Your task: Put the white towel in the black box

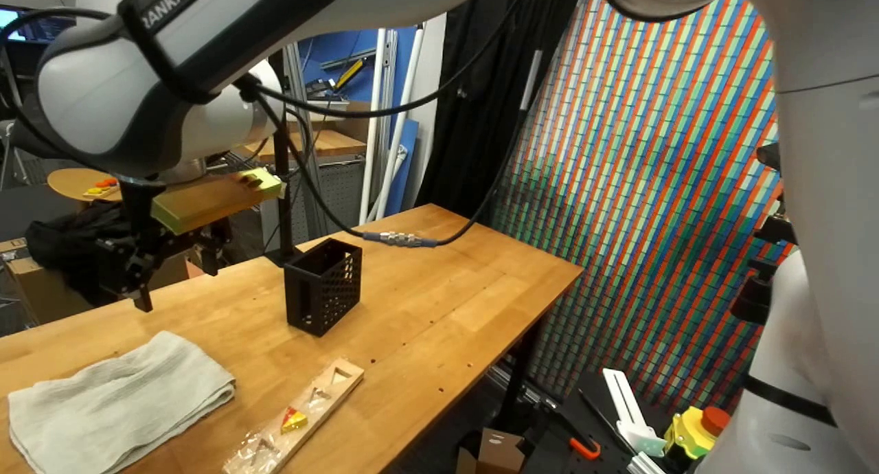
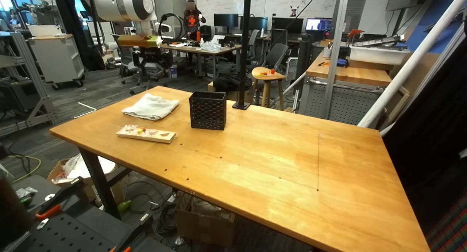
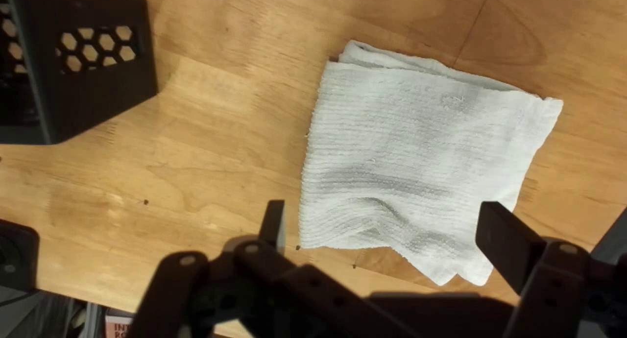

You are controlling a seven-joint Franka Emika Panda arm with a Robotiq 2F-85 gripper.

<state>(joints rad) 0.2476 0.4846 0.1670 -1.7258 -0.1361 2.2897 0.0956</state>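
I have the gripper [image 3: 381, 223] hanging well above the table [image 2: 277, 149], its 2 fingers [image 3: 508, 243] pointing down and spread wide apart, with nothing held between them. In my wrist view they show at the bottom edge; 1 fingertip sits just off the side of the white towel [image 3: 416, 137], while the other overlaps the cloth's opposite edge from this angle. The towel lies on the tabletop, folded flat in layers, with a ruck along the end nearest the fingers and 2 corners poking out there. The black box [image 1: 316, 295] stands upright on the same table, open at the top, honeycomb holes in its walls. Towel and box are apart, a stretch of wood between them. The wrist camera catches only part of the box, so I can't fairly judge what its inside holds.

In both exterior views I see a wooden strip [image 2: 153, 136] lying near the towel, with triangular cut-outs and bearing a red and yellow piece [image 1: 293, 420]. A black post [image 2: 244, 47] rises from the table's edge near the box. Above the fingers, an amber block [image 1: 214, 200] sits across the wrist of the arm [image 1: 226, 27].
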